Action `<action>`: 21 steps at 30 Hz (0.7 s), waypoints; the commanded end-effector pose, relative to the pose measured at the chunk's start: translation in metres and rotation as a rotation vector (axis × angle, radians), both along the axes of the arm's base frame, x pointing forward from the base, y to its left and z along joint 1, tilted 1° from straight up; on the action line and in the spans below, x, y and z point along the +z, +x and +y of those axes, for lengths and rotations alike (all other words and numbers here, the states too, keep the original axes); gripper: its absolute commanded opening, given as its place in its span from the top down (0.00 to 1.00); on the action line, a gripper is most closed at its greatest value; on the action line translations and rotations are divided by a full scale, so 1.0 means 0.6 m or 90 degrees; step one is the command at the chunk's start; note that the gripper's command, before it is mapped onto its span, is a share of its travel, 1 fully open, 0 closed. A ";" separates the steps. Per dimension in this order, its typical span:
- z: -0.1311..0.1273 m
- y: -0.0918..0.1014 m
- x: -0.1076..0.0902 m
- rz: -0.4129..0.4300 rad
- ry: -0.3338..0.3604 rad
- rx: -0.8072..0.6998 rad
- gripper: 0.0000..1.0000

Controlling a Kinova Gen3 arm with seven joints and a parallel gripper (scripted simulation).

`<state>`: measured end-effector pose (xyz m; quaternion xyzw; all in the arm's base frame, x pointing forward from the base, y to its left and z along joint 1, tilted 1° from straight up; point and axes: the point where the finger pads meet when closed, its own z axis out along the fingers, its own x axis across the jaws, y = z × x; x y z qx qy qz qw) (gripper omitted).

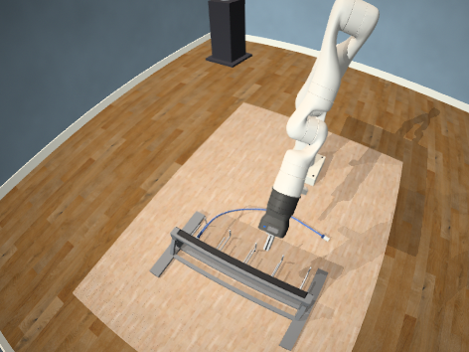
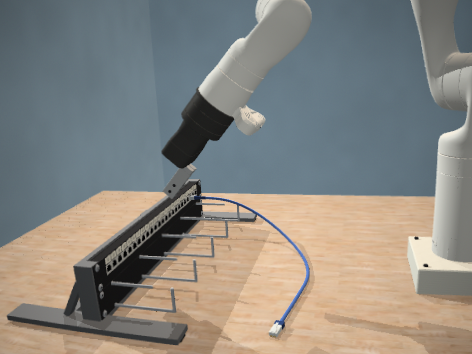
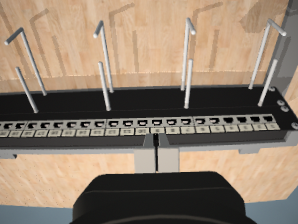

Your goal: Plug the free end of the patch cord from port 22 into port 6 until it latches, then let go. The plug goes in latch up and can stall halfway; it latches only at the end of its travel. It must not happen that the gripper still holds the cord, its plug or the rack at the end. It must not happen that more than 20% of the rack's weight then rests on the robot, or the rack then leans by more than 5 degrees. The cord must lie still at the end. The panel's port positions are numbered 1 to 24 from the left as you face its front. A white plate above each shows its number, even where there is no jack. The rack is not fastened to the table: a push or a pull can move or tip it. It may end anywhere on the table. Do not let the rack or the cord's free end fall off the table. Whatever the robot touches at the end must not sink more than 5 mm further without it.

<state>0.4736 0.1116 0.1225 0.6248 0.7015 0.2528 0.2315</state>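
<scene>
I'm watching my claw [image 1: 267, 249] [image 2: 170, 194] [image 3: 156, 146], clenched on nothing, poised by the upper edge of the panel [image 1: 238, 263] [image 2: 120, 280] [image 3: 145, 101]; whether it touches, I can't tell. Here's my worry: if I drop or sweep from here, those shut tips could catch that edge and shove or tip the rack [image 1: 293, 333] [image 2: 150, 327], since nothing fastens it down. Swinging across low could also snag the wire guides [image 1: 277, 266] [image 2: 173, 299] [image 3: 185, 60] jutting out of its front. The blue cord [image 1: 238, 209] [image 2: 307, 270] arcs under my wrist in the overhead view, so a careless descent could hook it and drag its loose end away, or tug the rack by port 22. Later, if I grip the plug rolled, latch not upward, it could jam, and a timid push could stall it halfway. And there's the plug [image 1: 326, 238] [image 2: 276, 328], lying free on the table, well apart from my claw: roughly three o'clock from the tips overhead, nearer five o'clock and lower in the exterior picture. My wrist camera doesn't show it, so I'd want to lift clear, open up and come round to it.
</scene>
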 end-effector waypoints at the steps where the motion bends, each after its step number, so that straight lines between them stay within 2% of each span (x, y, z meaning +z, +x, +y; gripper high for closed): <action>1: -0.012 0.008 -0.016 0.005 -0.006 -0.008 1.00; 11: -0.010 0.029 -0.041 0.005 -0.006 -0.008 1.00; 21: -0.010 0.034 -0.047 0.005 -0.006 -0.008 1.00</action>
